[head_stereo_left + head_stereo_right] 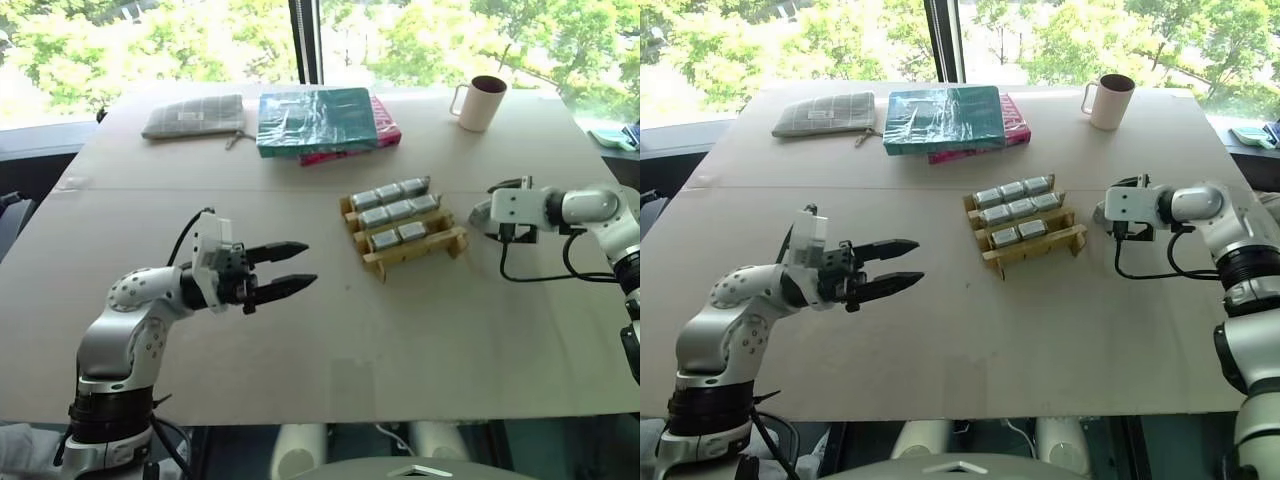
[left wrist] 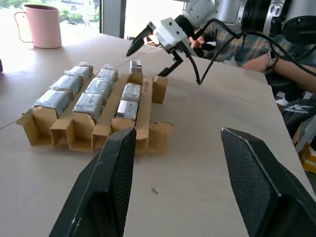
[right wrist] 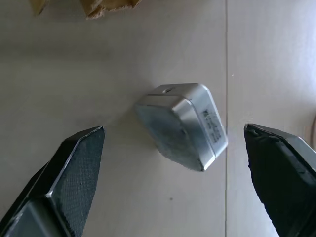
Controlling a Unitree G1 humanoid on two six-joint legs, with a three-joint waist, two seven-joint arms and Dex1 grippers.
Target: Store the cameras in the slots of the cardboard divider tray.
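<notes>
Right pincer [image 3: 173, 182] spread wide | loose camera [image 3: 182, 123] on table between its fingers, untouched

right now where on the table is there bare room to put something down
The widest bare patch runs along the near edge of the table, in front of the cardboard divider tray. Another lies between the tray and the pouch. It is crowded around the books and mug, and right of the tray, where the right gripper straddles a loose camera.
</notes>
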